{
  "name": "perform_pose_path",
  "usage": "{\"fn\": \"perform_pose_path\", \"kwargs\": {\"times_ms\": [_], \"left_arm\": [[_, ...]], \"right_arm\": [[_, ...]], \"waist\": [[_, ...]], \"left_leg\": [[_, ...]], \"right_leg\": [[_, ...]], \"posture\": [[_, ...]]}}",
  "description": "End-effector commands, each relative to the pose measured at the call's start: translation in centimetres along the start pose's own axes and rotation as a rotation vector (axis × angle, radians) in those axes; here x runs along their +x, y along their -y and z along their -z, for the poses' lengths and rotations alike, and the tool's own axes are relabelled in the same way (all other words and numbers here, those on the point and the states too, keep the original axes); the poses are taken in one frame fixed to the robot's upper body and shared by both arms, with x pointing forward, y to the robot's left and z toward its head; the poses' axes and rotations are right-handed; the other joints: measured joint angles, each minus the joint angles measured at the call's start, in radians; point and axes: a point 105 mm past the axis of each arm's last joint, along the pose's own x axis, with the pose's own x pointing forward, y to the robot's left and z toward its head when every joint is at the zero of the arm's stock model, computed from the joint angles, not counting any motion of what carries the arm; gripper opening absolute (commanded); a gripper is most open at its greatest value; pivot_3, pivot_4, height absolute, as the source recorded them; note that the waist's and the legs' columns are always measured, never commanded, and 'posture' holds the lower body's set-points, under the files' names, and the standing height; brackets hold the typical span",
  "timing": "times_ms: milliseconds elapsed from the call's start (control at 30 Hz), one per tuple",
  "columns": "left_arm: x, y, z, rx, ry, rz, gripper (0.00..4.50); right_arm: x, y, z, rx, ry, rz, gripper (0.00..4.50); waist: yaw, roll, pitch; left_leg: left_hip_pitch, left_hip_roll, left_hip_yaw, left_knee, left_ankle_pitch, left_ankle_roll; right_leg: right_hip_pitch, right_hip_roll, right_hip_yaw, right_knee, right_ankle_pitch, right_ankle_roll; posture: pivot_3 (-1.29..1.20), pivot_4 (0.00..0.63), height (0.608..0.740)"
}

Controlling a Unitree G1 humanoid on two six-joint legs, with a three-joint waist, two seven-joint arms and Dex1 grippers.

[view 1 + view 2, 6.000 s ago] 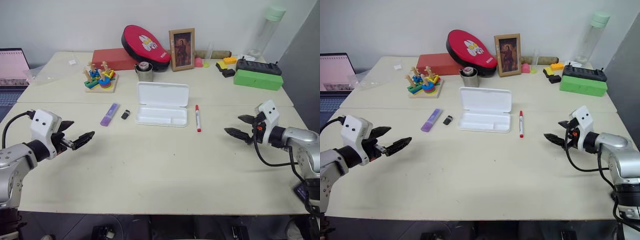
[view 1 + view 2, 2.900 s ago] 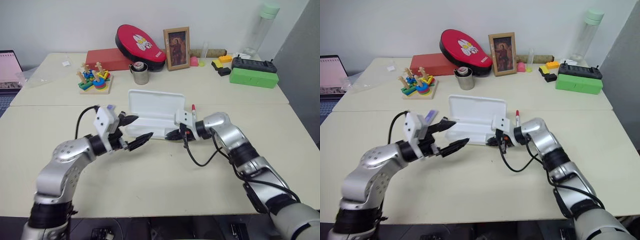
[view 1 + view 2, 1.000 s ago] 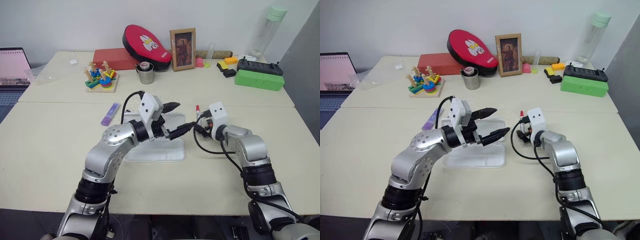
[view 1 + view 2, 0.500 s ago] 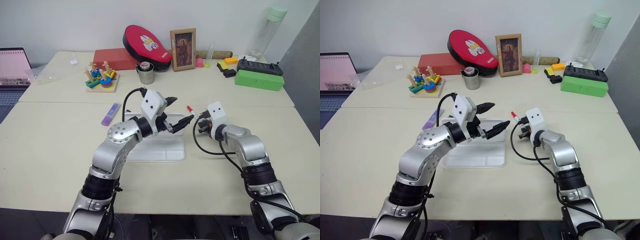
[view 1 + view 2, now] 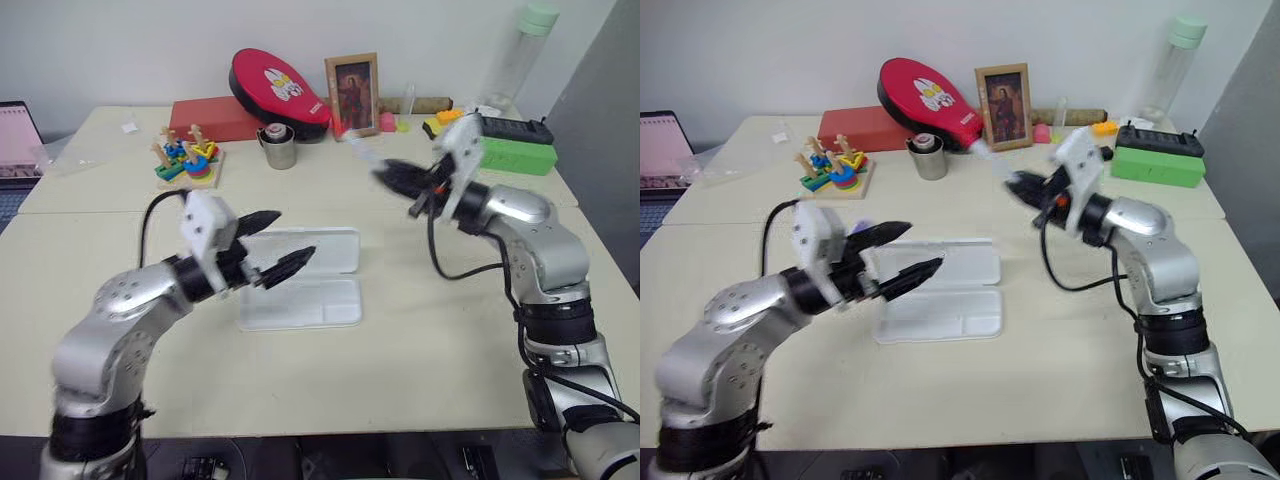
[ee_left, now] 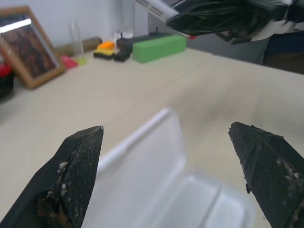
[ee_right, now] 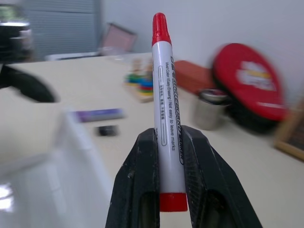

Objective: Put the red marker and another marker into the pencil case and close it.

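The pencil case [image 5: 305,300] lies open mid-table, its lid [image 5: 322,250] flat behind the tray. My right gripper [image 5: 398,178] hangs high above the table, right of and beyond the case. It is shut on the red marker [image 7: 164,109], a white barrel with a red cap sticking out past the fingertips. My left gripper [image 5: 272,246] hovers open over the case's left end with nothing between its fingers [image 6: 78,166]. The lilac marker [image 7: 97,114] lies on the table left of the case, mostly hidden behind my left gripper in the eye views.
A small black object [image 7: 107,130] lies beside the lilac marker. Along the back stand a stacking toy [image 5: 185,158], a red box [image 5: 210,118], a red pad [image 5: 275,85], a metal cup [image 5: 280,148], a picture frame [image 5: 351,95] and a green box [image 5: 515,155].
My right gripper has risen off the table with the red marker and turned it to point left. My left gripper has drawn back to the left, still open.
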Motion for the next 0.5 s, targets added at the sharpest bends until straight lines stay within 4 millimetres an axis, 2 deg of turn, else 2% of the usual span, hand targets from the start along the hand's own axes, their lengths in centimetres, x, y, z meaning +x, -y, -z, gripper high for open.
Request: {"fn": "perform_pose_path", "kwargs": {"times_ms": [33, 133, 233, 500], "left_arm": [[-2.9, -1.0, 1.7, 0.044, -0.091, -0.095, 4.50], [-4.0, -1.7, 3.2, 0.043, -0.139, -0.145, 4.50], [-4.3, -1.8, 3.6, 0.034, -0.133, -0.172, 4.50], [-4.3, -1.5, 3.7, 0.028, -0.128, -0.175, 4.50]], "right_arm": [[2.3, -3.7, 1.3, -0.100, -0.096, -0.205, 0.33], [4.1, -5.0, 3.6, -0.147, -0.177, -0.256, 0.33], [5.8, -5.9, 6.2, -0.173, -0.246, -0.281, 0.33], [6.6, -5.8, 8.5, -0.193, -0.297, -0.293, 0.33]], "waist": [[0.006, 0.000, 0.000], [0.019, 0.000, 0.000], [0.030, -0.002, -0.001], [0.033, -0.003, -0.001]], "left_leg": [[0.000, 0.000, -0.001, 0.000, 0.000, 0.000], [0.000, 0.000, -0.001, 0.001, 0.000, 0.000], [0.000, 0.000, -0.001, 0.002, 0.001, -0.001], [0.000, 0.000, -0.001, 0.000, 0.001, -0.001]], "right_leg": [[0.000, 0.000, -0.001, 0.000, 0.000, 0.000], [0.000, 0.000, -0.001, 0.000, 0.000, 0.000], [0.000, 0.000, -0.001, 0.000, 0.001, 0.001], [0.000, 0.000, -0.001, -0.001, 0.002, -0.001]], "posture": [[0.00, 0.150, 0.740], [0.00, 0.150, 0.740], [0.00, 0.150, 0.740], [0.00, 0.150, 0.740]]}}
